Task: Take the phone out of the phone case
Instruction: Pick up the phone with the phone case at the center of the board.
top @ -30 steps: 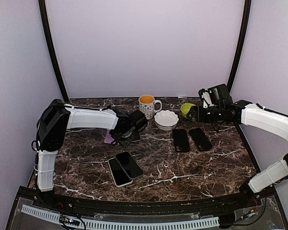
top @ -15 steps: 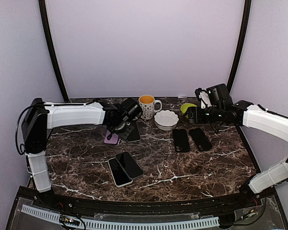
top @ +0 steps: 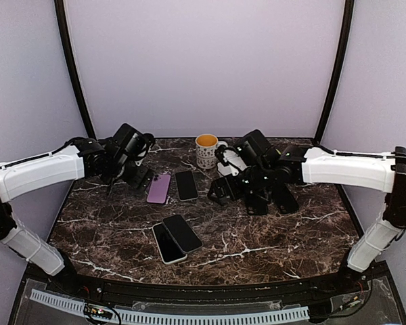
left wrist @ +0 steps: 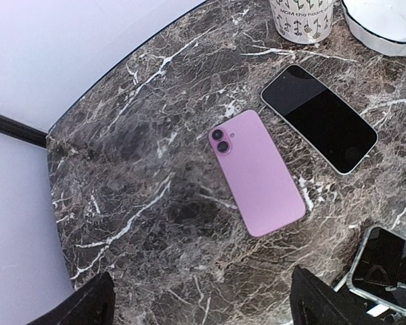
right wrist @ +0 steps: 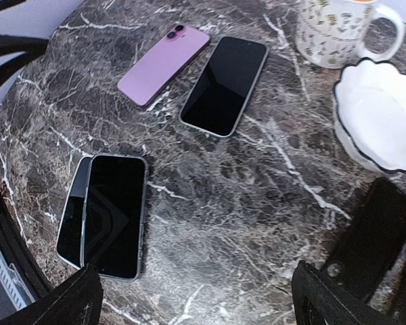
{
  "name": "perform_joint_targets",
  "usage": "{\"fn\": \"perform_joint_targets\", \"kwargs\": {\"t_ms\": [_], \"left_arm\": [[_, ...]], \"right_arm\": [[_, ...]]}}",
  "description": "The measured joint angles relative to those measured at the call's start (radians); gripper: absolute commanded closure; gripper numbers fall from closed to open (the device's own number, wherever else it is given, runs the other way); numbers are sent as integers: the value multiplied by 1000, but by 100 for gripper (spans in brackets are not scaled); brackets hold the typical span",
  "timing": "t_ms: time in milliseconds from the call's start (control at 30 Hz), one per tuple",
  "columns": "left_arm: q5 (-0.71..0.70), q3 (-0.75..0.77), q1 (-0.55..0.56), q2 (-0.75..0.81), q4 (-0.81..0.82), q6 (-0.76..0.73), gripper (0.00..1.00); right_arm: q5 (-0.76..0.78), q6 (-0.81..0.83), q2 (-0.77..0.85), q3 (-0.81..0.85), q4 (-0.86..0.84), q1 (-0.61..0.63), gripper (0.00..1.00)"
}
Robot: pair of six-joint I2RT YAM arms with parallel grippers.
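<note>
While both hands hang spread and empty, step reads as right hand's approach to front pair; work there is still to come.
- Near: two dark handsets (right wrist: 108,213) overlapping, flat at front of worktop (left wrist: 135,203).
- Mid: phone (left wrist: 319,118) face up, looks bare, just beside purple phone, which lies back up.
- Left hand (left wrist: 206,305): fingers wide, nothing held, raised left of purple phone, arm reaching in from left.
- Right hand (right wrist: 196,298): wide, nothing held, over worktop centre, arm stretched in from right.
- Next move: right hand closes on overlapping pair at front.
- Far: mug (right wrist: 331,34), bowl (right wrist: 379,115).
</note>
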State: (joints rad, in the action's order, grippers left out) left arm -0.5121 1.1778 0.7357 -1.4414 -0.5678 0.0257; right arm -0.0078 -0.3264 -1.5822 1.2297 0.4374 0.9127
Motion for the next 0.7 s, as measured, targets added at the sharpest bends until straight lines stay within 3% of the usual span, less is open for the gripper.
{"fn": "perform_joint_targets", "kwargs": {"t_ms": [267,700], "left_arm": [[16,-151,-44,149,53,-56,8],[49,-206,-58,178,108,-58,9]], "right_arm": [[-98,-43,-244,185,82,135,1],[-168,-102,-502,372,208,195,1]]}}
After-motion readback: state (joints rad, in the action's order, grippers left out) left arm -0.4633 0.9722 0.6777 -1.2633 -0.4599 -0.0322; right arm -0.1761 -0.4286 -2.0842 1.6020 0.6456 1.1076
